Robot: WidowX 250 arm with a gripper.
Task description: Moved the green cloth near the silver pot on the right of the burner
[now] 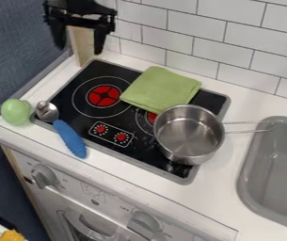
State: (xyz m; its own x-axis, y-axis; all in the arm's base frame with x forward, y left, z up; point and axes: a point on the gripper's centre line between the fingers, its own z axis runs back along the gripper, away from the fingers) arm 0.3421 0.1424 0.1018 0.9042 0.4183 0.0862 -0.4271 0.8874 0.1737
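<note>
My gripper (pixel 79 40) hangs at the upper left, above the back left corner of the stove, with its two fingers apart and nothing between them. The green cloth (pixel 161 89) lies folded on the back of the black stovetop, to the right of the left burner (pixel 104 95). Its front edge covers part of the right burner (pixel 151 117). Just in front of the cloth and to its right, the silver pot (pixel 188 133) stands on the right side of the stovetop, its handle pointing right toward the sink.
A spoon with a blue handle (pixel 69 138) lies across the stove's front left edge. Left of it a round green object (pixel 16 111) sits on the white counter (pixel 218 195). A grey sink (pixel 276 168) is at the right, a tiled wall (pixel 202 35) behind.
</note>
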